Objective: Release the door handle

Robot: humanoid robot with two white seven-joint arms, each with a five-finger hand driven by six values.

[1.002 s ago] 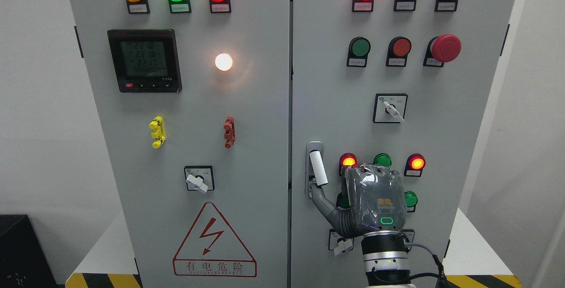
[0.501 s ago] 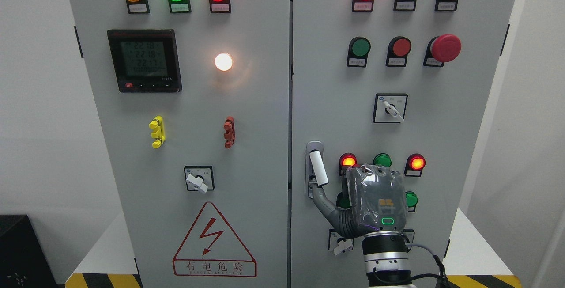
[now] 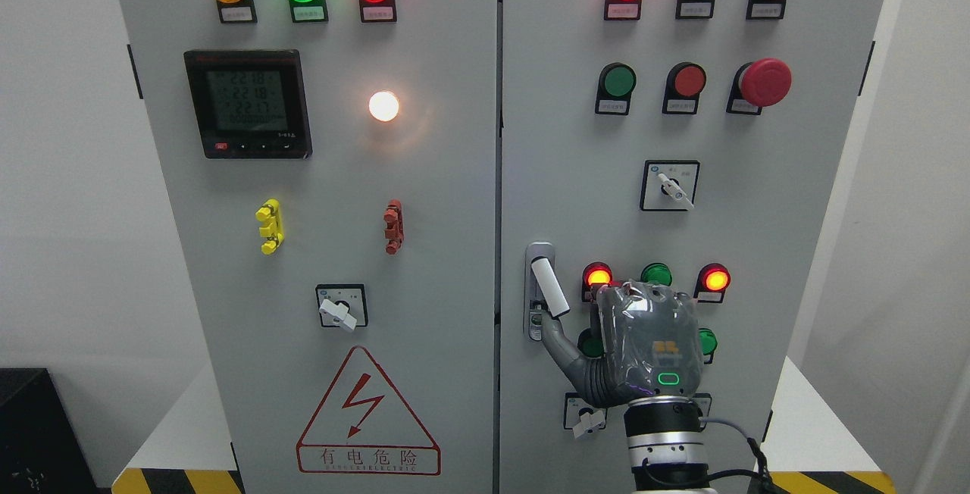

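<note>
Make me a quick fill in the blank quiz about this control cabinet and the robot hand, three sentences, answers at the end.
1. The right hand reaches a digit toward the lower end of the white door ____ on the right-hand door.
2. The big mushroom button at the upper right is ____ in colour.
3. The warning triangle with the lightning bolt sits on the ____ door.

Missing words: handle; red; left

Panel fittings, counted.
Two grey steel cabinet doors [image 3: 424, 198]; three white-knobbed rotary selector switches [image 3: 670, 186]; one red mushroom-head emergency button [image 3: 765, 82]; one black digital meter [image 3: 248, 104].
</note>
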